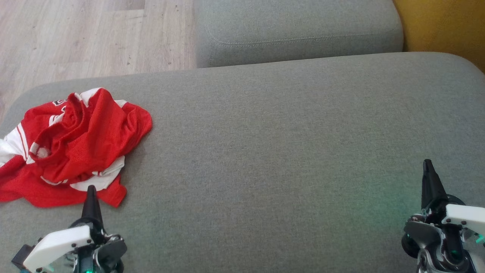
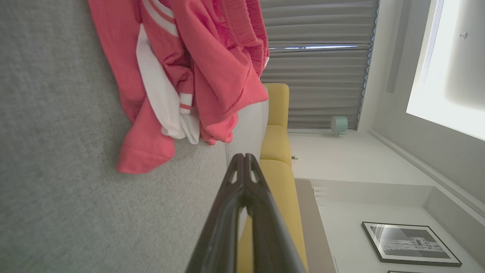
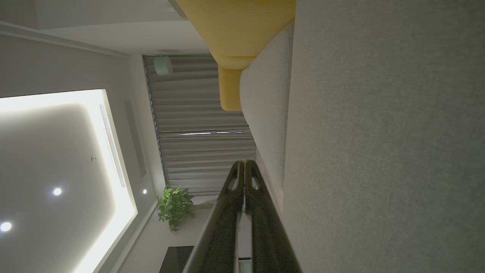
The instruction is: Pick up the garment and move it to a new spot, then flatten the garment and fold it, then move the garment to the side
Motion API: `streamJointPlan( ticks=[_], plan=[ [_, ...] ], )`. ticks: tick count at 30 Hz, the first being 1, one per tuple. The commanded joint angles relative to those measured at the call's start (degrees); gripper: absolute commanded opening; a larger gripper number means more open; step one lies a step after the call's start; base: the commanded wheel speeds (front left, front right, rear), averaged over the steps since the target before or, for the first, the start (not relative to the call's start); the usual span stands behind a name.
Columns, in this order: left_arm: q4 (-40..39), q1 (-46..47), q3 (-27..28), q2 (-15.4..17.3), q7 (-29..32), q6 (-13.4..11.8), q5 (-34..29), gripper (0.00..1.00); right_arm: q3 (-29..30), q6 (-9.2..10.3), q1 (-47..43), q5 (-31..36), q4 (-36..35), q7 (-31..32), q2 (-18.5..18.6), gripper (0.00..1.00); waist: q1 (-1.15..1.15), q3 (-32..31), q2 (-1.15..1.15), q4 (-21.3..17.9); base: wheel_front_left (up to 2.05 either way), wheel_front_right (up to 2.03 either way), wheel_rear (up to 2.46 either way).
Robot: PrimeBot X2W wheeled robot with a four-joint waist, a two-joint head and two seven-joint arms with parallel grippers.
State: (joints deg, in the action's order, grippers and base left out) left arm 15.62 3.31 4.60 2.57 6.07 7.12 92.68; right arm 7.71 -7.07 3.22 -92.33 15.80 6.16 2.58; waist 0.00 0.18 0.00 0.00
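Observation:
The garment is a red jersey with white stripes, crumpled in a heap at the left end of the grey sofa seat. My left gripper is shut and empty, its tip just short of the heap's near edge. In the left wrist view the garment lies ahead and to the left of the shut left gripper. Far off at the lower right, my right gripper is shut over bare cushion. The right wrist view has the right gripper shut with nothing in it.
A second grey cushion lies beyond the seat, with yellow upholstery at the back right. Pale wooden floor shows at the back left, past the seat's rounded edge. Curtains and a framed picture lie in the room beyond.

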Motion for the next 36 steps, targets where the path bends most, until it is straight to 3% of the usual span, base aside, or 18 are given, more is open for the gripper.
streamJointPlan(
  ticks=[1, 13, 14, 24, 36],
  plan=[
    [-1.6, 2.9, 1.9, 0.3, 0.4, 0.4, -0.5, 0.00, -1.2, -0.42, 3.0, 0.1, -1.8, 0.3, 0.3, 0.00, 0.00, 0.0, 0.00, 0.0, 0.00, 0.00, 0.00],
    [-1.6, 2.9, 1.9, 0.3, 0.4, 0.4, -0.5, 0.00, -1.2, -0.42, 3.0, 0.1, -1.8, 0.3, 0.3, 0.00, 0.00, 0.0, 0.00, 0.0, 0.00, 0.00, 0.00],
    [0.0, 0.0, 0.0, 0.0, 0.0, 0.0, 0.0, 1.00, 0.0, 0.00, 0.0, 0.0, 0.0, 0.0, 0.0, 1.00, 0.00, 0.0, 0.00, 0.0, 0.00, 0.00, 0.00],
    [2.1, -1.5, -1.0, -0.1, -1.2, 0.0, -0.8, 1.00, -1.5, 0.02, -1.5, 0.7, 2.5, -1.1, -0.2, 1.00, 0.00, -0.5, 0.00, 0.0, 0.00, 0.00, 0.00],
    [0.8, -2.0, -1.4, -0.1, -3.0, -0.3, -5.4, 1.00, -2.5, -0.02, -1.9, 6.9, 1.9, -3.0, -0.2, 1.00, 0.00, -1.3, 0.00, 0.0, 0.00, 0.00, 0.00]
  ],
)
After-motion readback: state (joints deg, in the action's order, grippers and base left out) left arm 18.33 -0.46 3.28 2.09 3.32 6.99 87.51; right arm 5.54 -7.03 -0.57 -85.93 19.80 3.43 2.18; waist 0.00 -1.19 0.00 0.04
